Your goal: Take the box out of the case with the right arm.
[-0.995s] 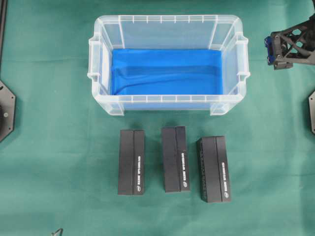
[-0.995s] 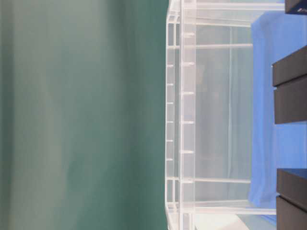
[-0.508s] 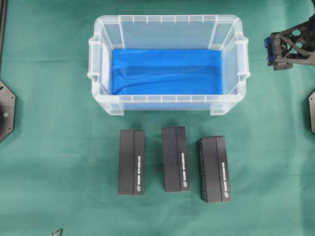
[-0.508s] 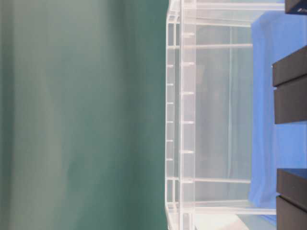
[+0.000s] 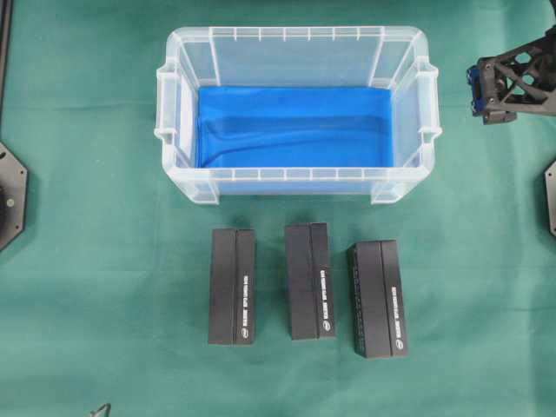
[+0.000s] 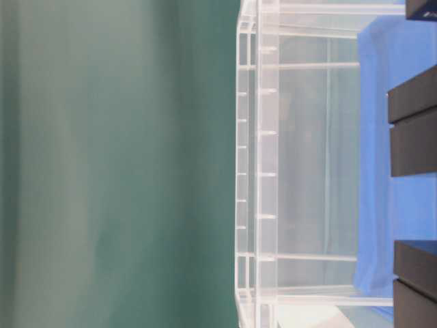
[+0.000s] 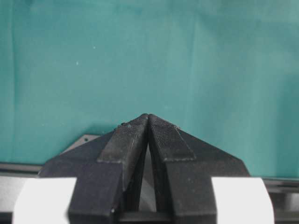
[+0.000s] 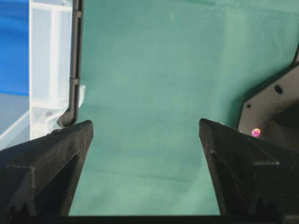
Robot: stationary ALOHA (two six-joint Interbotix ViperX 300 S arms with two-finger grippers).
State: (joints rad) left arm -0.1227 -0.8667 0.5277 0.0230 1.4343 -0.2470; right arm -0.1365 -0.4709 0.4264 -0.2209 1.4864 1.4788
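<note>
Beside the case (image 5: 178, 178) — right gripper (image 8: 145, 133), agape

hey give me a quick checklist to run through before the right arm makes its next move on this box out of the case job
1. Box inside the case: not ok. Only the blue lining shows inside.
2. Boxes out on the green cloth: ok. Left box, middle box and right box lie in a row in front of the case, apart from each other.
3. Right gripper open and empty: ok. Fingers spread wide over bare cloth.
4. Right gripper clear of the case: ok. It sits outside the right end wall.
5. Left gripper out of the way: ok. Shut, over bare cloth.
</note>
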